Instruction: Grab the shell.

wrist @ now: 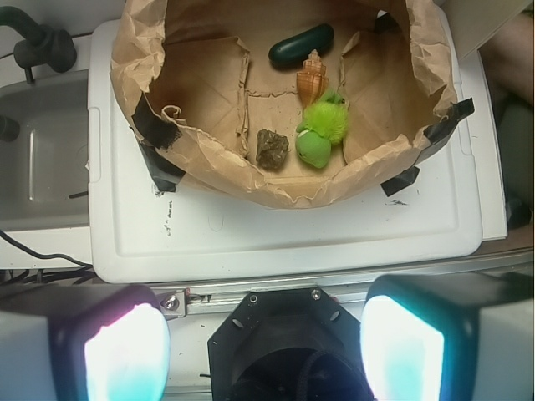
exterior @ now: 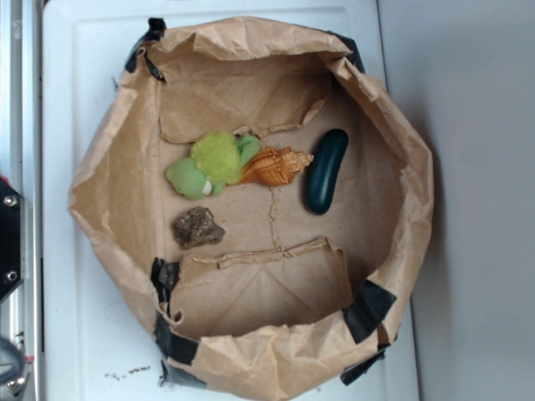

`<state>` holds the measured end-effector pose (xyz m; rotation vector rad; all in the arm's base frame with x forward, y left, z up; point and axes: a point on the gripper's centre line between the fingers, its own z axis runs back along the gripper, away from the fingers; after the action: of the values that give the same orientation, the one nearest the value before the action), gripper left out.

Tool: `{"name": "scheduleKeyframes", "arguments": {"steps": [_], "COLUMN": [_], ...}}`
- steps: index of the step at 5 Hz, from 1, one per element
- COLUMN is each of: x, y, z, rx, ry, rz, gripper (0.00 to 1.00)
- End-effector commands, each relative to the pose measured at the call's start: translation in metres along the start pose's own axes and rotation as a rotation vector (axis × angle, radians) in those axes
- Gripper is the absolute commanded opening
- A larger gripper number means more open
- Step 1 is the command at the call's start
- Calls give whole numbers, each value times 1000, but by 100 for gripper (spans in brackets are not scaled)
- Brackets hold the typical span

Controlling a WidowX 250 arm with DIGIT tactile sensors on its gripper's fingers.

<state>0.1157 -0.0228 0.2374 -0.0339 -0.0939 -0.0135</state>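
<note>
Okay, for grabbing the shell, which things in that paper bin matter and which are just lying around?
Belongs to the job:
- shell, lying against the plush toy
- gripper, open, outside the bin

Just lying about:
- green plush toy
- brown rock
- dark green cucumber-shaped object
- paper bin holding them all

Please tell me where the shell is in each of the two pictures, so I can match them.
Exterior: the shell lies at the middle of the paper-lined bin, touching the green plush toy on its left.
Wrist: the shell is upper centre, above the plush toy.
Shared landmark: the dark green cucumber-shaped object beside the shell's tip.
</note>
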Motion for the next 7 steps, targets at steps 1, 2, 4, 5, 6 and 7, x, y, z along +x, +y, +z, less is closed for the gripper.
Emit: {"name": "scheduleKeyframes", "arguments": {"steps": [1, 2, 4, 5, 6, 7], "x": [0, 48, 130, 130, 130, 130], "y": [0, 2, 7, 7, 7, 7], "z": [0, -13, -22, -22, -22, -22], "rx": [0, 31, 52, 52, 52, 52], "ry": [0, -22, -81, -81, -81, -81], "rz": [0, 49, -124, -124, -124, -124], "gripper": [100, 100, 100, 100, 100, 100]}}
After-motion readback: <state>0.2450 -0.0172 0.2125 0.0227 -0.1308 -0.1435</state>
